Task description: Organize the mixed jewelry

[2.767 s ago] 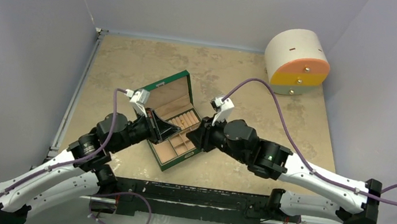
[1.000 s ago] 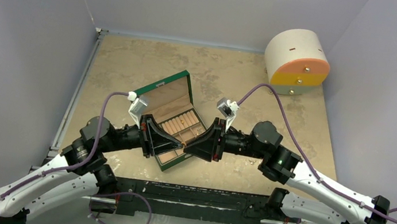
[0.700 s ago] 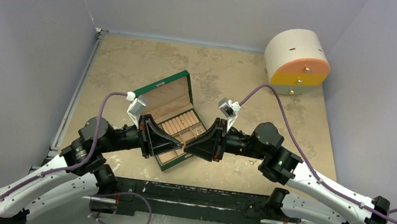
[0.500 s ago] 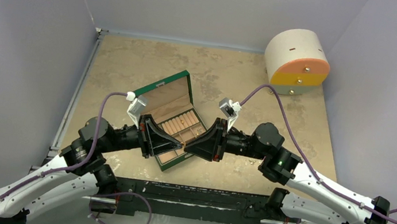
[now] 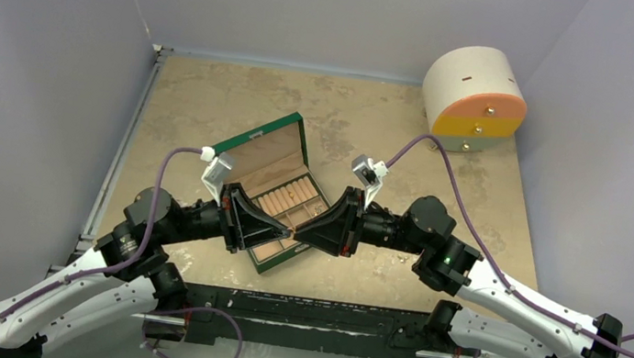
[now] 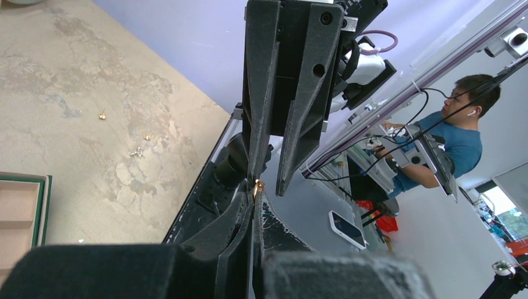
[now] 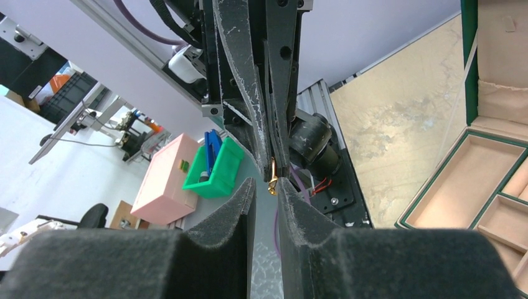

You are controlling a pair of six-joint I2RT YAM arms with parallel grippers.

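At the near edge of the table the two arms reach inward and meet tip to tip over the near half of the green jewelry box, their black fingers hiding several of its tan compartments from above. The left gripper is clenched, its fingers pressed flat together, and pinches a tiny gold piece at the very tip. The right gripper faces it with a narrow gap between its fingers; the gold piece hangs in that gap, close against one finger, though contact cannot be told. Just beyond the tips, the row of ring rolls lies uncovered, and the lid stands raised behind it; a small tab inside the lid is too small to read. On the table to the right of the box, three more tiny pieces lie loose and apart, two gold and one silvery. A purple cable arcs over the right arm. Far off in the back right corner sits the round cabinet with orange, yellow and pale green drawer fronts. Past the table edge, the wrist views catch a pink box, a green bin and a man in a blue shirt.
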